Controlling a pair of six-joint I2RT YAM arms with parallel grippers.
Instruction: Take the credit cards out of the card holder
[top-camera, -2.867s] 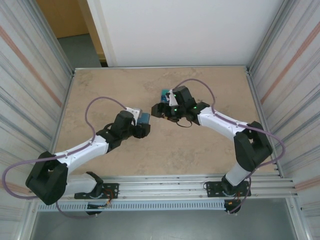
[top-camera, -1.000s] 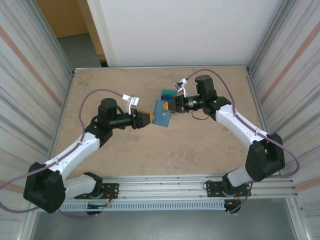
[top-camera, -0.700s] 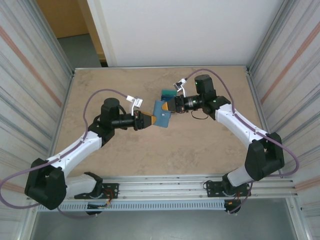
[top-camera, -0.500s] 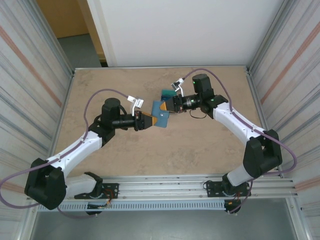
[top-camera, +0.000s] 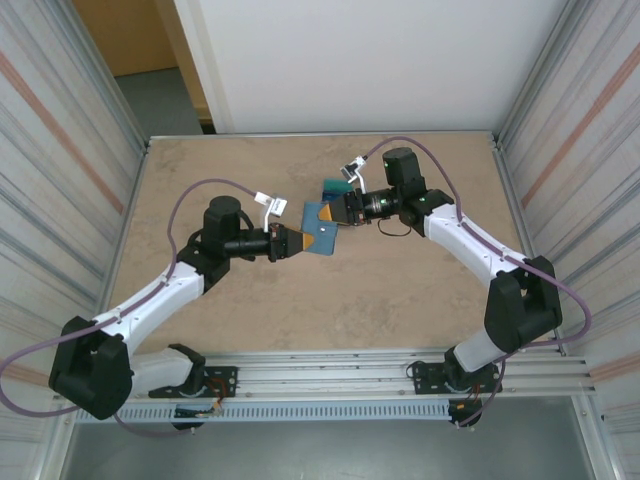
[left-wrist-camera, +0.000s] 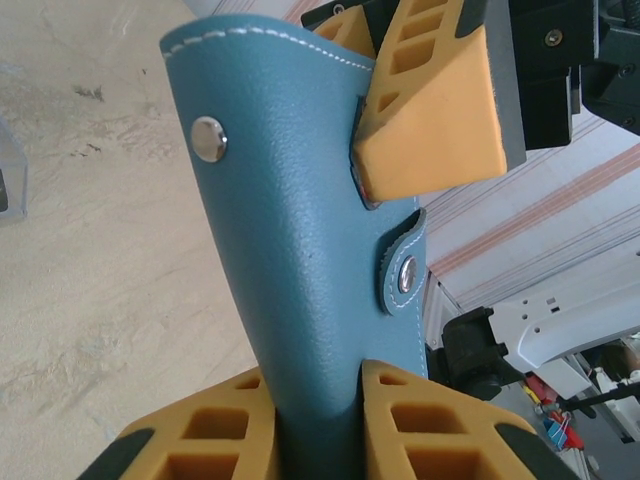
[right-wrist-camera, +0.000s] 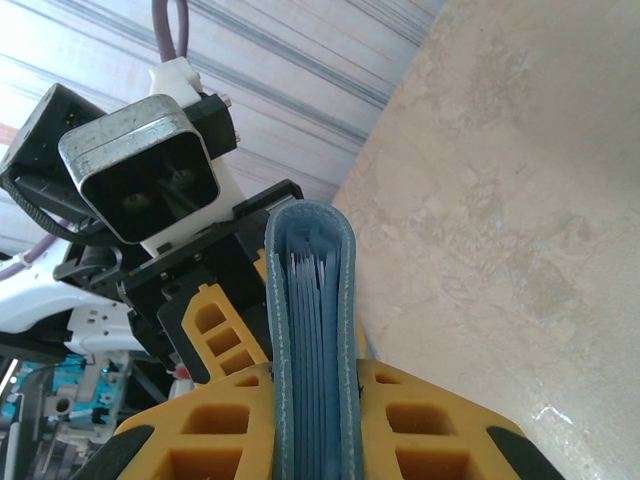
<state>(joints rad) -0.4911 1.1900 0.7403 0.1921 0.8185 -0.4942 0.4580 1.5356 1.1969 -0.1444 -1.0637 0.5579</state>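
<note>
Reaching in from the near left, the left arm (top-camera: 160, 290) is stretching toward the middle of the beige table (top-camera: 200, 170), with a purple cable (top-camera: 190, 195) arching over it. The left gripper (top-camera: 300, 240) is clenching the near left edge of the card holder (top-camera: 325, 232). In the left wrist view its two orange fingers (left-wrist-camera: 200, 430) are pressing against both faces of the blue leather, and the left gripper (left-wrist-camera: 315, 385) is grasping the holder's lower end. The card holder (left-wrist-camera: 300, 230) is standing up between them, folded shut, its white stitching and two metal snaps (left-wrist-camera: 208, 138) facing the camera.

The holder is hanging in the air above the table's centre, caught between the two grippers.

On its far right edge the right gripper (top-camera: 336, 213) is gripping it too, one orange finger (left-wrist-camera: 430, 100) lying over the strap side. In the right wrist view the right gripper (right-wrist-camera: 310, 375) is clamping the card holder (right-wrist-camera: 310, 300) edge-on, with thin blue layers showing inside the fold; whether these are cards or slot edges I cannot tell. The left wrist camera (right-wrist-camera: 140, 170) is facing back from behind it.

Just beyond the right gripper, a small teal and dark blue box is lying on the table. The right arm (top-camera: 470, 250) is running back to the near right.
</note>
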